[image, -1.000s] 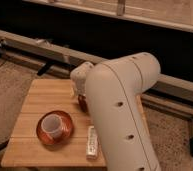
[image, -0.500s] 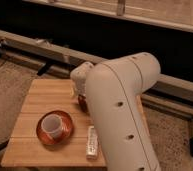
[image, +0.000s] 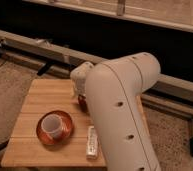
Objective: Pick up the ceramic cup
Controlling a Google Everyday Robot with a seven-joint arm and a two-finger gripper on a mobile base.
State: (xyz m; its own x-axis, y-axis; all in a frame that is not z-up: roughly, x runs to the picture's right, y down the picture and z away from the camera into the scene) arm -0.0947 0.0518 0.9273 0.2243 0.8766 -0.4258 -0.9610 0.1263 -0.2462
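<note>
Sitting in copper dish (image: 66,132), ceramic cup (image: 52,125), hand (image: 81,90) behind (part hidden)

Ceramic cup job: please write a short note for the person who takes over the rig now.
Claw: at the arm's end, over the far side of the wooden table, apart from the cup.
Ceramic cup: upright inside the copper dish, front left of the table; a white bottle lies to the right.
Done: cup not yet grasped.
Left: reach the cup, grasp, lift.
</note>
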